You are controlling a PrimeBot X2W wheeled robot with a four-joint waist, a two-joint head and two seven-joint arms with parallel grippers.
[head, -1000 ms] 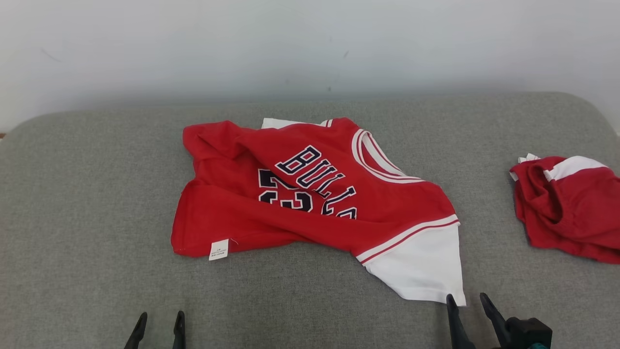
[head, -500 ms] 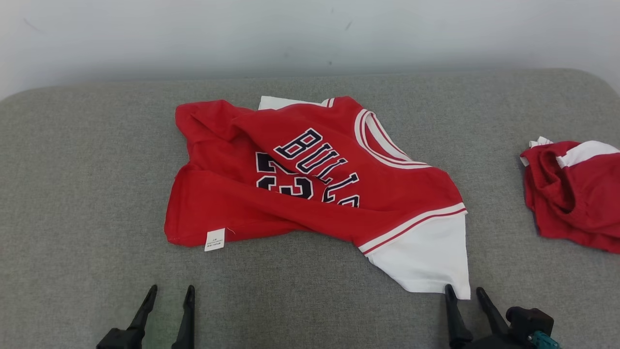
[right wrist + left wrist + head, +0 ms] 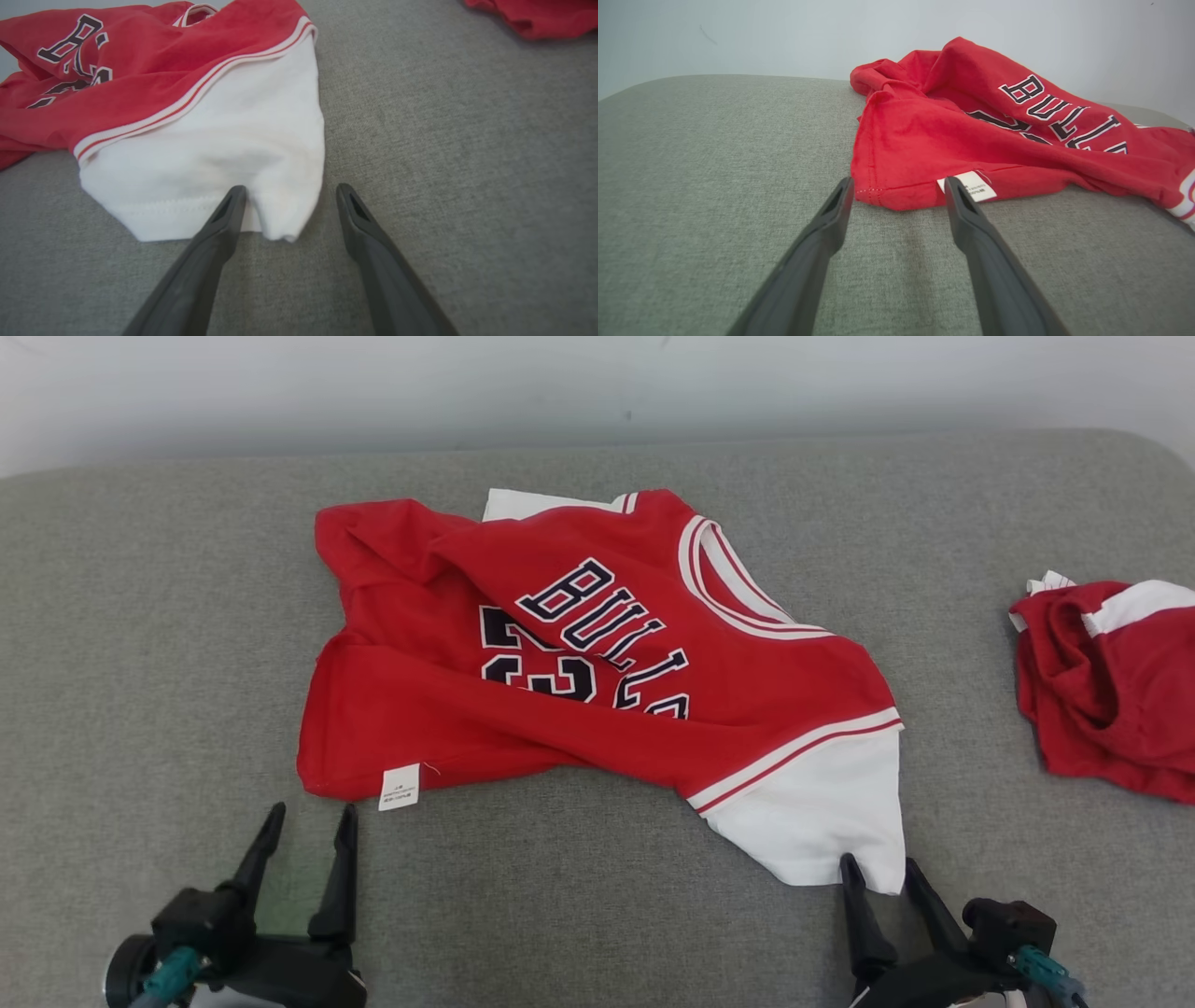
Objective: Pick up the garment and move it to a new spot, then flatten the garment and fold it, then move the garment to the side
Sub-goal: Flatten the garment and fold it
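Head view: soft red knit garment (image 3: pixel 597 653) lay crumpled on grey woven cushion (image 3: pixel 140 663), long axis slanting far-left to near-right; left wrist view: left gripper (image 3: pixel 899 182), wide open, empty, stood just short of its hem (image 3: pixel 906 192) — right wrist view: right gripper (image 3: pixel 291 186), likewise spread and empty, bracketed the white sleeve corner (image 3: pixel 280 219), nearer.

Bare grey cushion (image 3: pixel 140 663) left of jersey (image 3: pixel 560 737); second red garment (image 3: pixel 1111 700) blocks right.
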